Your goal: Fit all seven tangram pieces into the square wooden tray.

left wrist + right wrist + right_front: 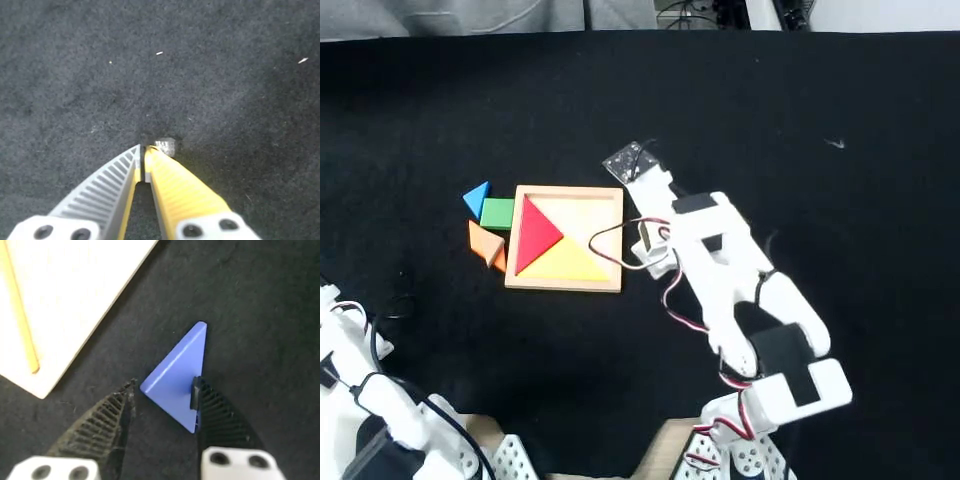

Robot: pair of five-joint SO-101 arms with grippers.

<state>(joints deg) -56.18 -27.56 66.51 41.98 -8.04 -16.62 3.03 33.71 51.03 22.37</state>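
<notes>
The right tool (pixel 163 387) is spread astride a blue triangle piece (pixel 177 372), touching one edge; the wooden tray (pixel 75 300) lies just to the left of it. The left tool (pixel 143 148) is clenched empty over the table (pixel 75 60).

The right tool (pixel 163 386) has black ribbed fingers (pixel 107 425), with a blue triangle (pixel 177 375) between them and the pale wooden tray (pixel 75 305) beside. The left tool (pixel 143 149) is ribbed grey and yellow over the black table (pixel 75 75).
</notes>
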